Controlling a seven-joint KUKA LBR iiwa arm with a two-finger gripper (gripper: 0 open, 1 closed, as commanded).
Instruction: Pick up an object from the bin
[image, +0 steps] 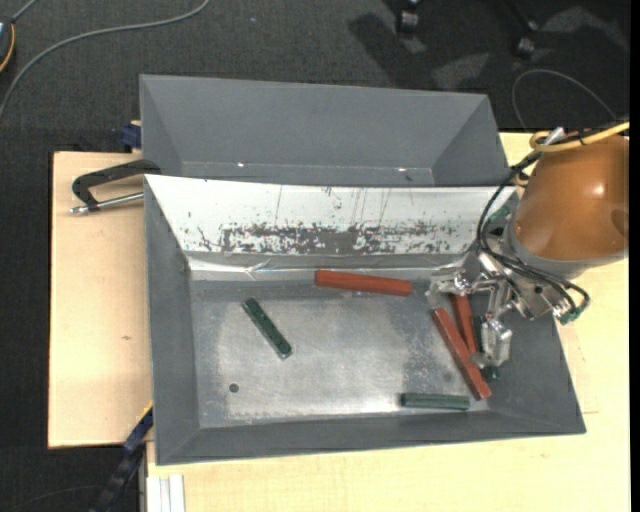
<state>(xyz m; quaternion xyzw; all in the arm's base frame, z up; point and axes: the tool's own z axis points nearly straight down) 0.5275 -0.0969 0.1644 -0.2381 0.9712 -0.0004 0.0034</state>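
The pincer (480, 316) hangs low over the right-hand end of the grey metal bin (300, 125), its metal parts down among the things on the floor. How far it is open cannot be told from this angle, nor whether it has hold of anything. Directly under it and touching it, as far as can be made out, lies a pair of red sticks (455, 345), side by side and slanted, running from just below the pincer's upper edge down past it toward the near wall. Just beyond their lower ends, below and slightly left of the pincer, a dark green stick (435, 401) lies flat along the foot of the near wall. Left of the pincer and a little higher, a third red stick (362, 284) lies almost level by the foot of the back wall, its near end close to the pincer. Well to the left, a second dark green stick (267, 328) lies slanted on the bare floor. Above and to the right of the pincer sit the wrist's orange cover (575, 205) and black cables (497, 215).
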